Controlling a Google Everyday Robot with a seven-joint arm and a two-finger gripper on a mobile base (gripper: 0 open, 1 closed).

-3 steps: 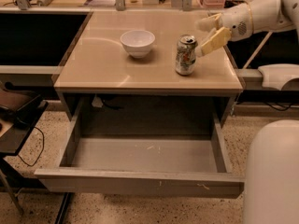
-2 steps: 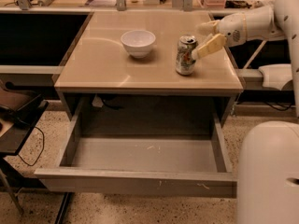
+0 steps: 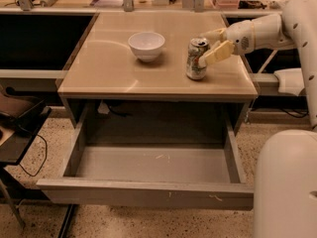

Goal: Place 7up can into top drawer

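1. The top drawer [image 3: 148,194] is pulled fully out below the bench [image 3: 106,68]. Its front panel faces the camera with small white scuffs towards the right. The grey floor inside shows a few pale marks.
2. The bench has a tan top about as wide as the drawer.
3. A white bowl [image 3: 146,44] sits upright on the bench, left of centre and towards the back.
4. The 7up can [image 3: 195,62] stands upright on the bench, right of the bowl and well apart from it, near the right-hand edge. Its silver top and pull tab are visible. It is on the bench top, not in the drawer.
5. My gripper [image 3: 203,47] is at the can's upper right, having reached in from the right. My fingers [image 3: 218,52] are spread wide. One crosses in front of the can's right side and the other is behind its top. I cannot tell whether either one touches the can.
6. My white arm [image 3: 267,31] runs off towards the right edge, level with the bench top.
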